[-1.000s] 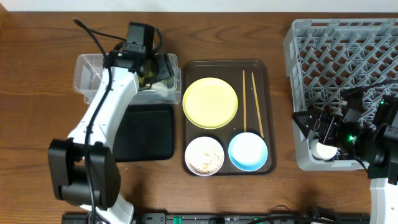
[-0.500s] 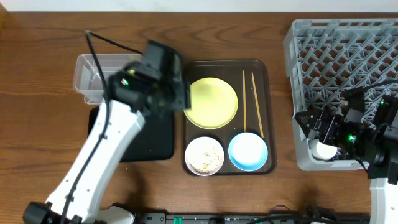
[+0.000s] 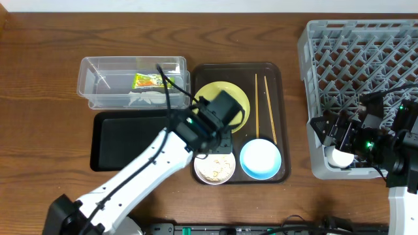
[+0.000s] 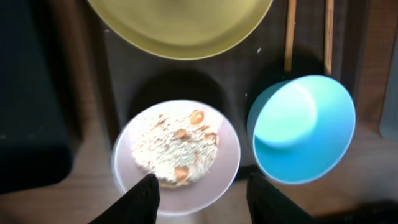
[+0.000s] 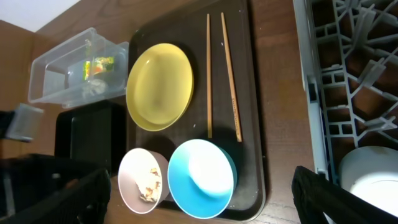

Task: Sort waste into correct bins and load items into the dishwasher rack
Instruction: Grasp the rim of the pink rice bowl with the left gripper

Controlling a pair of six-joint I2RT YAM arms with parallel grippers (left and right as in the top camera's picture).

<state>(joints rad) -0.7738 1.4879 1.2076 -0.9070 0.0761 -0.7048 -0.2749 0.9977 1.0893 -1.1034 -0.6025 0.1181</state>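
Observation:
My left gripper point(image 4: 205, 199) is open and empty, its fingers either side of the near rim of the white bowl point(image 4: 177, 149), which holds rice scraps with brownish bits point(image 4: 177, 146). In the overhead view the left gripper point(image 3: 212, 140) is above the brown tray, partly covering the yellow-green plate point(image 3: 230, 93). The light-blue bowl point(image 3: 260, 158) and two chopsticks point(image 3: 257, 108) lie beside it. The clear tub point(image 3: 98, 81) holds the green-and-orange wrapper point(image 3: 149, 80) and the white tissue point(image 3: 145, 98). My right gripper point(image 3: 334, 136) is open and empty at the grey rack's point(image 3: 359, 59) front left corner.
The flat black tray point(image 3: 127, 140) lies in front of the clear tub. The dark brown serving tray point(image 3: 196, 117) carries the dishes. A round white object point(image 3: 341, 157) sits in the rack's front left corner. The rack wall stands right of the tray.
My left arm has swung from over the clear tub rightward and forward to above the white bowl. The wrapper now shows lying in the tub. The right arm has not moved.

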